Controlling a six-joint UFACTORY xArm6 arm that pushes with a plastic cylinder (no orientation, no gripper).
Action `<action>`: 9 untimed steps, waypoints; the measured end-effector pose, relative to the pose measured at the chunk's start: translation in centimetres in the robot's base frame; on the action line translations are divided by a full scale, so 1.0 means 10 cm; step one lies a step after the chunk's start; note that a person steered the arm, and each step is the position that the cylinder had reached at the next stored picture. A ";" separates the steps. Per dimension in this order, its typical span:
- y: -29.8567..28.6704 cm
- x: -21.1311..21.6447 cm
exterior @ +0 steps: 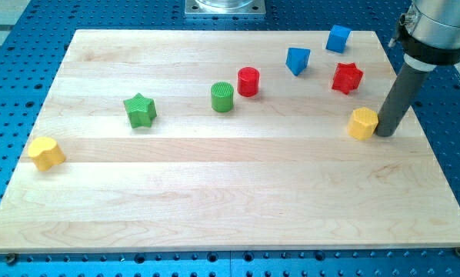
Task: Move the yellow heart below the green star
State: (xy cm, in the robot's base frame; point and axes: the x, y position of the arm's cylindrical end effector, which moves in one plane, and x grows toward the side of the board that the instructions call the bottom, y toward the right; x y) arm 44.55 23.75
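Note:
The yellow heart (45,153) lies near the left edge of the wooden board (230,215). The green star (140,110) sits up and to the right of it, in the board's left half. My tip (385,134) rests on the board at the far right. It touches or nearly touches the right side of a second yellow block (362,123), a squat many-sided piece. The tip is far from both the heart and the star.
A green cylinder (222,97) and a red cylinder (248,81) stand near the top middle. A blue wedge-like block (297,60), a blue cube (338,38) and a red star (347,78) are at the top right. The arm's grey body (441,31) hangs over the top right corner.

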 end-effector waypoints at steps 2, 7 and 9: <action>0.10 0.05; -5.34 0.72; -3.67 0.46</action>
State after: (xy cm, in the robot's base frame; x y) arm 49.18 -12.93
